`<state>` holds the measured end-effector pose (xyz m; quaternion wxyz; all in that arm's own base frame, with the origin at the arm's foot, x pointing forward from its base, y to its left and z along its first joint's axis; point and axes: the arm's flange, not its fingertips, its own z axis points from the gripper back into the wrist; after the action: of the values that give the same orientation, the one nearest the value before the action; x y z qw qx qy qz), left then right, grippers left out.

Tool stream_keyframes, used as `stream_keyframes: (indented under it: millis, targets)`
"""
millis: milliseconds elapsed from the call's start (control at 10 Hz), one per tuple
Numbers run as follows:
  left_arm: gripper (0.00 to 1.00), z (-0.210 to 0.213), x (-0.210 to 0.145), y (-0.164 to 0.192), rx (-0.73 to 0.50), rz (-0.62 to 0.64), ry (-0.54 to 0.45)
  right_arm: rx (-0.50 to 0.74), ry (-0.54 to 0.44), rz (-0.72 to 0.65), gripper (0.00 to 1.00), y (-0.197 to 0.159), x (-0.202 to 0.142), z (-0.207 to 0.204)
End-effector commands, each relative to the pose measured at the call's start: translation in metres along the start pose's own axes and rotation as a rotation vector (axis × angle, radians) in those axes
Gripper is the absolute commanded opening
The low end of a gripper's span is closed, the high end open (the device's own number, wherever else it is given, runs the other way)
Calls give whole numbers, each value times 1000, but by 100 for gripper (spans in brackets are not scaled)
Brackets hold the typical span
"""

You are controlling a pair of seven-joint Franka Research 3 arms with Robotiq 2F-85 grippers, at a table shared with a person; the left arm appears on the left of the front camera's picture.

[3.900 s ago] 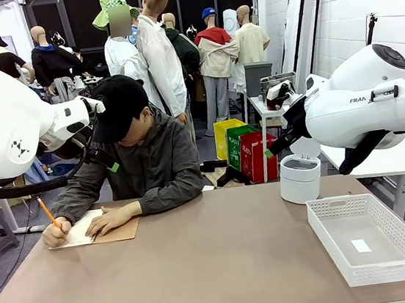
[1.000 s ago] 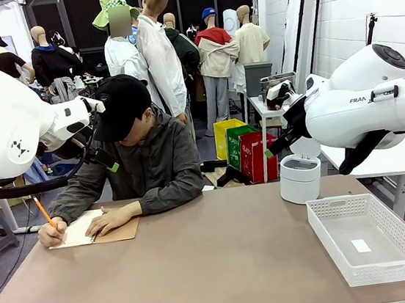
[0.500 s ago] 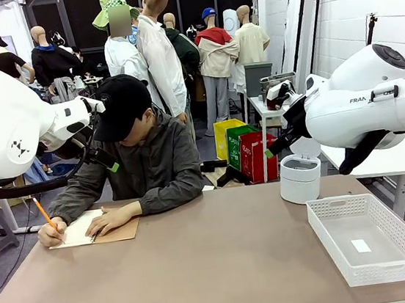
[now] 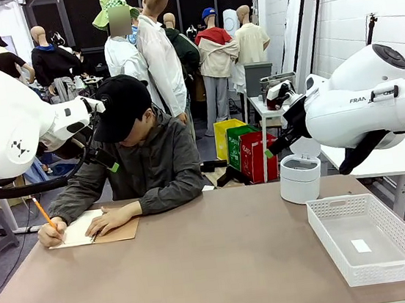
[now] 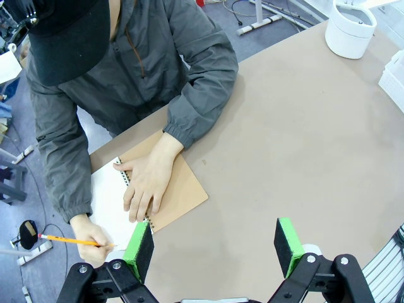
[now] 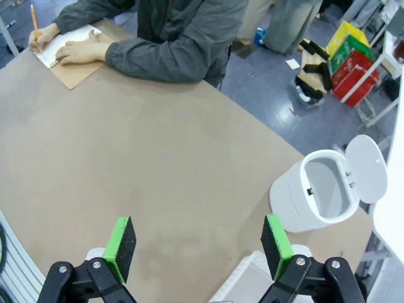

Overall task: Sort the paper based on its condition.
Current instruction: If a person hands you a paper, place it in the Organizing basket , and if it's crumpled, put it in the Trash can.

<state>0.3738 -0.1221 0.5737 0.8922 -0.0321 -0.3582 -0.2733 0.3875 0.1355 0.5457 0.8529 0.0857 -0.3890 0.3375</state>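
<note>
Left gripper (image 5: 213, 230): I see its green pads spread wide with nothing between them. It hangs above the table (image 4: 223, 260), and the person's hands lie toward 10 o'clock in its wrist view.
Right gripper (image 6: 197, 233): the fingers stand wide apart and empty, high over bare tabletop, with the bin toward 2 o'clock in its wrist view.
Paper (image 4: 79, 229): from the front camera, a white sheet lies at the table's 10 o'clock corner, on a spiral notepad (image 4: 124, 232) with brown cardboard showing on one side.
Person: seated at 12 o'clock and leaning over the sheet. The right hand (image 4: 52, 235) holds a pencil (image 4: 45, 213) with its tip on the page, and the left hand (image 4: 107, 221) lies flat across the spiral.
Basket (image 4: 392, 271): a white mesh one at the table's 4 o'clock, with a small white patch on its floor.
Bin (image 4: 300, 179): white and round, lid tipped open, at 2 o'clock.
</note>
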Motion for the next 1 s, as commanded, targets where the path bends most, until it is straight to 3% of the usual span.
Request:
stream_keyframes:
  millis: [0,900]
  targets:
    - [100,1,0,1,-2,-1,-3,1,0,-1,100,0,0,0]
    - [100,1,0,1,-2,-1,-3,1,0,-1,100,0,0,0]
